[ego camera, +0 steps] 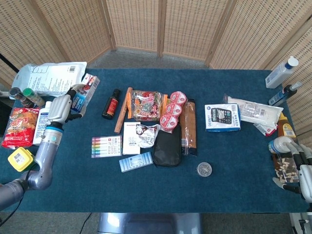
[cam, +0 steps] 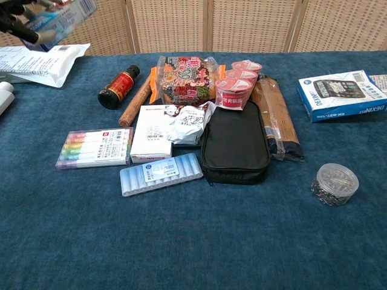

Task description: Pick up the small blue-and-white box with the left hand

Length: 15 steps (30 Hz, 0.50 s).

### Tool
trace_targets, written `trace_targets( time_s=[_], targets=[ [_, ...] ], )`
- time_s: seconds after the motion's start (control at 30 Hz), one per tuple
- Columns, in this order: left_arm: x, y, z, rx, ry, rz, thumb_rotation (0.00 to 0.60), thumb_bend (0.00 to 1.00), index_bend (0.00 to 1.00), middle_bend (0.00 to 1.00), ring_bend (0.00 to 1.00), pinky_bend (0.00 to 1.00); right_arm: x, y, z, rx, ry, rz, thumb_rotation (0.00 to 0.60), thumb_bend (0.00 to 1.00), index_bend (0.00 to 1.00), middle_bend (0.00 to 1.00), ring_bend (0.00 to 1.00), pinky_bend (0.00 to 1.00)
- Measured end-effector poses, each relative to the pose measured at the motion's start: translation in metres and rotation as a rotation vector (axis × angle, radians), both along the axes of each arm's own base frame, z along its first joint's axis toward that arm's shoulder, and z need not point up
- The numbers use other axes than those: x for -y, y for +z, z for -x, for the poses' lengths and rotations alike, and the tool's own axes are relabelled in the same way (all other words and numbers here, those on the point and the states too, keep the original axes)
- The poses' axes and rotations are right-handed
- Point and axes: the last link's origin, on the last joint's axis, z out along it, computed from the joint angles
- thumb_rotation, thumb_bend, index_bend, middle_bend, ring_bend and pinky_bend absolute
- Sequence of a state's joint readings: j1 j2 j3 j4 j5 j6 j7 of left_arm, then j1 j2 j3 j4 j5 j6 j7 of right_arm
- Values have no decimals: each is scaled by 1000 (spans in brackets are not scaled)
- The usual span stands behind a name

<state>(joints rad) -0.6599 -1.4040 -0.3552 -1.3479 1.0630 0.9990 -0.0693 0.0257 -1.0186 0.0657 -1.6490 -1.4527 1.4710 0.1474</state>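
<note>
My left hand grips the small blue-and-white box and holds it in the air over the left part of the blue table. In the chest view the box shows at the top left corner, tilted, with dark fingers of the left hand around its near end. My right hand lies at the table's right edge, by a patterned packet; how its fingers stand is unclear.
A white pouch lies under the lifted box. A dark sauce bottle, a wooden stick, a marker set, a snack bag, a black case and a calculator box cover the middle. Bottles stand at the left edge.
</note>
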Motion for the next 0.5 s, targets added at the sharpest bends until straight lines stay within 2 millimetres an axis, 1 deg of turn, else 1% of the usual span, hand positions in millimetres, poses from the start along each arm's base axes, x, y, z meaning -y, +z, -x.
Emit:
trace_targets(
  time_s=[0.3, 0.4, 0.5],
  targets=[
    [30, 58, -51, 48, -147, -70, 600, 660, 610, 540, 828, 844, -1, -6, 3, 16, 13, -14, 600, 0, 0, 36, 0, 0],
    [37, 73, -66, 58, -196, -101, 600, 660, 608, 539, 826, 841, -4, -4, 3, 18, 11, -7, 600, 0, 0, 36, 0, 0],
    [41, 82, -76, 68, -228, -113, 600, 658, 606, 538, 825, 839, -8, -2, 5, 20, 3, 4, 600, 0, 0, 37, 0, 0]
  ],
)
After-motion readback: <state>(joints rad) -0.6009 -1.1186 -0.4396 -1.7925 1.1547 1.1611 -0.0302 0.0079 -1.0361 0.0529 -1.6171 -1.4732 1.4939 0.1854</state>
